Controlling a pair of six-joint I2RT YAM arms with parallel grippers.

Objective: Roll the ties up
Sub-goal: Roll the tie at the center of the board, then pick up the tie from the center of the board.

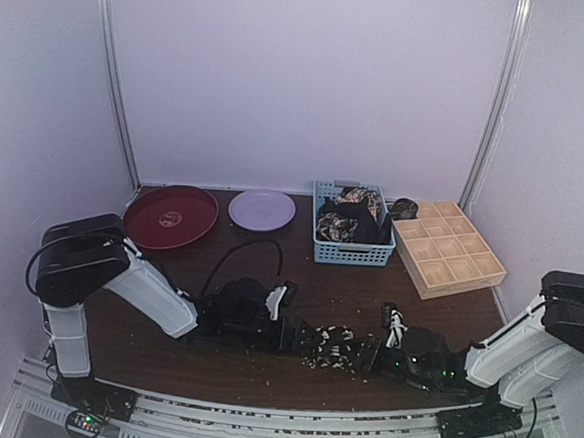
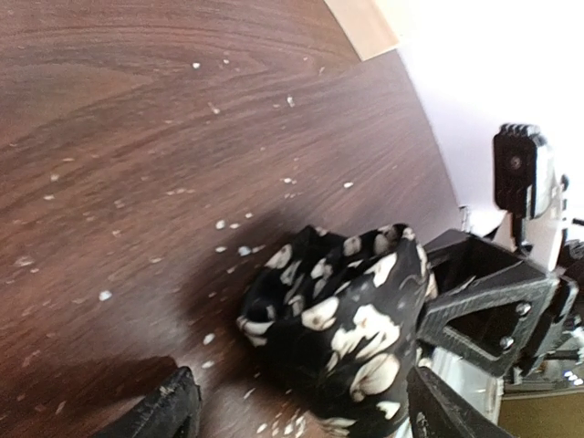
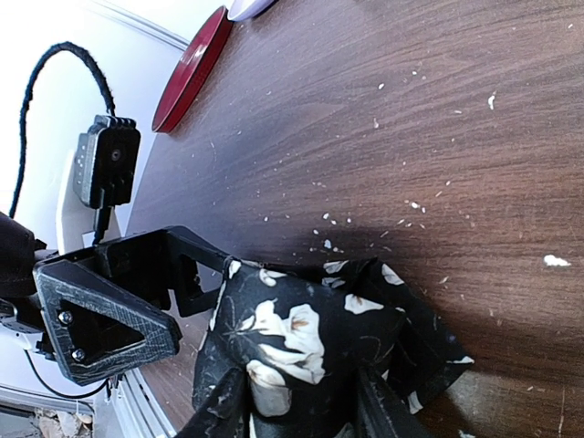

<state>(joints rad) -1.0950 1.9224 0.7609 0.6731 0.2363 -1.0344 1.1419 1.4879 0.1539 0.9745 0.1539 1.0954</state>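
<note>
With the tie (image 1: 335, 344) bunched at the near middle of the table (image 1: 445, 320), the right gripper (image 3: 301, 406) pinching it and the left gripper (image 2: 306, 415) spread wide, the left should close on the loose edge and roll slowly.

Tie (image 1: 335, 345) lies between left claw (image 1: 299, 337) and right claw (image 1: 368, 357).
</note>
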